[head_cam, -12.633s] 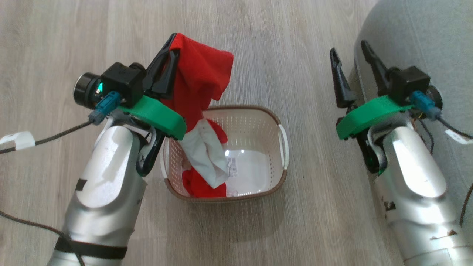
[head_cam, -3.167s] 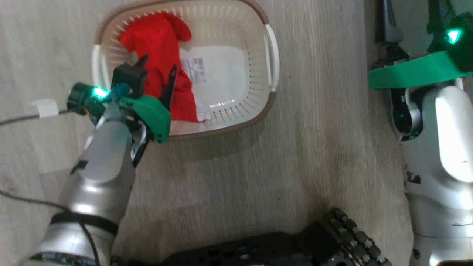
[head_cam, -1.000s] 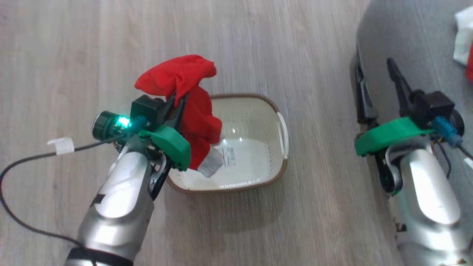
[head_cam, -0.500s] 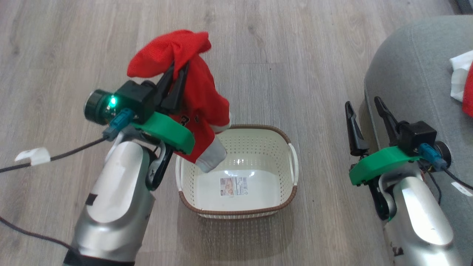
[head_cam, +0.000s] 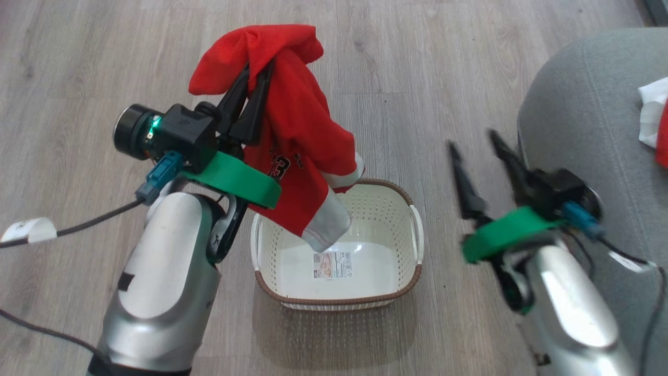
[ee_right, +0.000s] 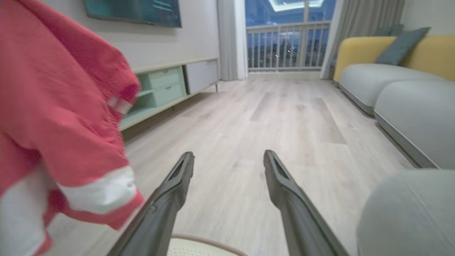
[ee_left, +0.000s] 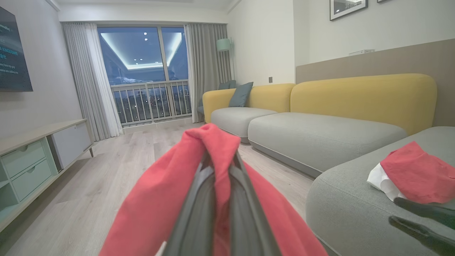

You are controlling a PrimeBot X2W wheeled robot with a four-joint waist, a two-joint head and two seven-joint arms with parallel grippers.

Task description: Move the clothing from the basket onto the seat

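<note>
My left gripper point(head_cam: 257, 73) is shut on the clothing point(head_cam: 297, 130), a red garment with a pale hem that hangs above the basket point(head_cam: 339, 301). The cream basket stands on the floor, and its label sticker point(head_cam: 333, 265) shows on the bare bottom. In the left wrist view the red cloth point(ee_left: 160, 199) drapes over both sides of my left gripper point(ee_left: 221, 160). My right gripper point(head_cam: 472, 142) is open and holds nothing, between the basket and the seat point(head_cam: 584, 130). Another red and white garment point(ee_left: 416, 174) lies on the seat point(ee_left: 348, 209).
A pale wood floor point(head_cam: 78, 68) surrounds the basket. A cable point(head_cam: 78, 227) trails left from my left wrist. Grey sofa sections with yellow backs point(ee_left: 355, 96) stand beyond the seat. A low cabinet point(ee_right: 167, 89) lines the opposite wall.
The left gripper has lifted the red garment clear of the basket. My right arm has swung left, away from the seat toward the basket. The head camera has shifted.
</note>
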